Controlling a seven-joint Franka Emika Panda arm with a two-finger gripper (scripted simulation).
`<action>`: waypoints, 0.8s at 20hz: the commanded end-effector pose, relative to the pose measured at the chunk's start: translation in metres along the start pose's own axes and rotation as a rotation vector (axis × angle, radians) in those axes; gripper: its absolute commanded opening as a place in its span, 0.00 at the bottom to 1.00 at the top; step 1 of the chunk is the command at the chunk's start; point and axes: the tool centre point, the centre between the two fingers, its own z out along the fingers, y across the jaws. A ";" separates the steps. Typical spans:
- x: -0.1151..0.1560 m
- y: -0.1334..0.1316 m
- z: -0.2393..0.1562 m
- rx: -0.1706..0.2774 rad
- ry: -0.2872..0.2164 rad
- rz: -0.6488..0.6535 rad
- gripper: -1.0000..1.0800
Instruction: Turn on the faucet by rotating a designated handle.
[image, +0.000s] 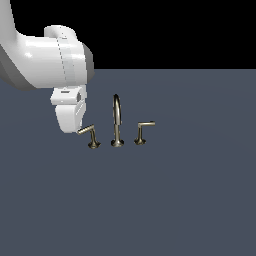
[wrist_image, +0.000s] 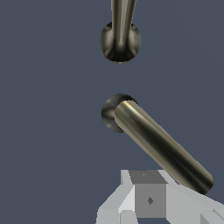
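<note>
— What lies under you right now?

— A flat, dull slate-blue worktop (image: 190, 200), plain and unmarked, running back to a straight far edge. Beyond that edge there is only black; I can make out no walls and no furniture.

— And where does the faucet sit?

— The faucet (image: 117, 122) stands on the worktop, a small brass-coloured set in a row. The tall arched spout rises in the middle on its round base. Toward the exterior view's right stands the other lever (image: 142, 132), with an upright stem and a short bar. Toward the exterior view's left is the handle (image: 89, 134), its stem slanted above a round foot, its longer thin bar reaching out toward me.

— How close is your hand to it?

— My hand (image: 70, 119) hangs just above the worktop at the outer tip of that bar, at or right beside it; I cannot tell whether they touch. My wrist camera looks down on the handle (wrist_image: 159, 145), its bar running from the round foot to a grey fingertip (wrist_image: 148, 199) at its end.

— Are the fingers wide or narrow?

— I cannot tell; neither view shows the gap between them.
</note>
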 end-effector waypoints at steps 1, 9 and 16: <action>0.001 0.015 0.000 -0.016 0.005 -0.004 0.00; 0.011 0.025 0.000 -0.012 0.002 -0.007 0.00; 0.035 0.042 -0.001 -0.017 0.005 -0.006 0.00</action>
